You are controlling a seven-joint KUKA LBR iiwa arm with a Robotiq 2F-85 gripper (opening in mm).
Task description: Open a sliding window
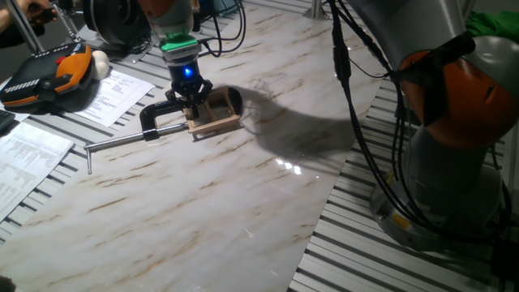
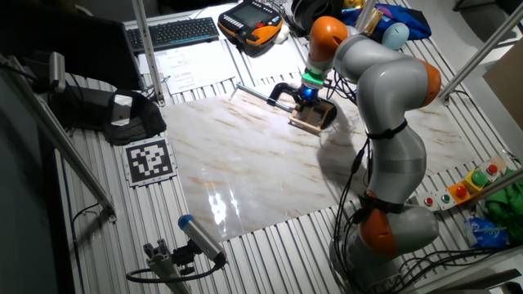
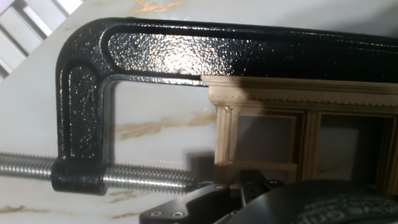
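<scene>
Gripper (image 1: 195,104) over sliding window (image 1: 217,113), possibly touching, on marble tabletop (image 1: 227,186).

The claw (image 2: 308,96) is lowered onto the sliding window (image 2: 315,116) at the far side of the marble worktop (image 2: 245,163). A black C-clamp (image 2: 282,92) touches the window's left side.

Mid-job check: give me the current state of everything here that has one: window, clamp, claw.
sliding window: lying flat on the marble table, held in the clamp; how far the sash is slid, cannot tell.
C-clamp: lying flat, its black frame running along the window frame's top edge, screw extended toward the window.
claw: down at the window's clamp-side end; shut, holding nothing.
</scene>
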